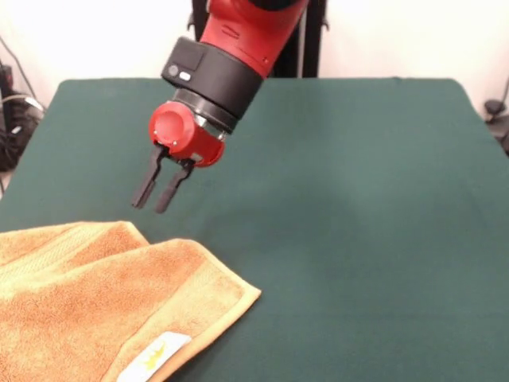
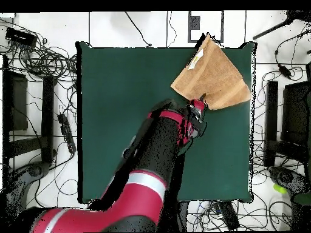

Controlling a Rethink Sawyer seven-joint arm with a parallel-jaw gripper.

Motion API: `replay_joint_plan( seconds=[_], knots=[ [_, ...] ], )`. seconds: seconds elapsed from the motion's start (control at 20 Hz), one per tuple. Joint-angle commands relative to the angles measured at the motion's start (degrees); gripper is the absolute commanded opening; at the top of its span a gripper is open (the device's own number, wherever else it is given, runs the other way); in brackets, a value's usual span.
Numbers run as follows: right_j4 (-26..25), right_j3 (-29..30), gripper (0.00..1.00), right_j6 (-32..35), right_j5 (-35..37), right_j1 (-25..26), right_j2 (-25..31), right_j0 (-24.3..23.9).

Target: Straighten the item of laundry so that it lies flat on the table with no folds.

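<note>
The orange-tan towel [image 1: 87,310] lies at the near left of the green table [image 1: 358,199] in the front view, running off the picture's left and bottom edges. One part is folded over another, with a ridge near its top. Its white label with a yellow mark [image 1: 155,354] lies by the hem. In the overhead view the towel [image 2: 214,76] sits at the table's [image 2: 121,121] top right corner, with its tip at the table edge. My gripper [image 1: 153,205] hangs just above the towel's near edge, empty, fingers a narrow gap apart. It also shows in the overhead view [image 2: 200,102].
My red and black arm [image 2: 158,158] reaches across the table from the bottom of the overhead view. Cables and dark stands [image 2: 36,109] lie on the floor around the table on both sides.
</note>
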Motion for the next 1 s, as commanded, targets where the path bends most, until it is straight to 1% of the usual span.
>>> replay_joint_plan(
  seconds=[0.05,0.1,0.15,0.2,0.35,0.55,0.65,0.75,0.8,0.85,0.9,0.95,1.0],
  knots=[
    [-19.7,-6.2,1.0,45.5,2.7,4.4,0.3,6.6],
    [-21.8,-5.1,1.0,47.5,3.6,3.3,1.7,6.3],
    [-25.2,-3.7,1.0,50.6,5.0,1.9,3.6,6.1],
    [-26.1,-2.8,1.0,50.6,5.3,0.6,4.6,5.7],
    [-26.0,-1.5,1.0,46.9,5.9,-1.5,7.0,4.2],
    [-27.4,-1.6,1.0,46.8,5.4,-2.3,8.9,2.3],
    [-28.7,-1.7,1.0,48.6,4.9,-2.3,10.2,1.0],
    [-24.4,-2.4,1.0,46.9,3.2,-2.1,9.9,-0.5],
    [-23.6,-2.3,1.0,47.0,2.7,-2.3,10.2,-1.1],
    [-21.6,-2.5,1.0,45.2,2.0,-2.2,10.0,-1.6],
    [-22.1,-2.3,1.0,45.6,2.1,-2.1,10.3,-1.9],
    [-21.2,-2.4,1.0,45.0,2.1,-1.9,10.3,-2.1],
    [-19.4,-2.5,1.0,43.2,2.0,-1.5,10.0,-2.3]
  ],
)
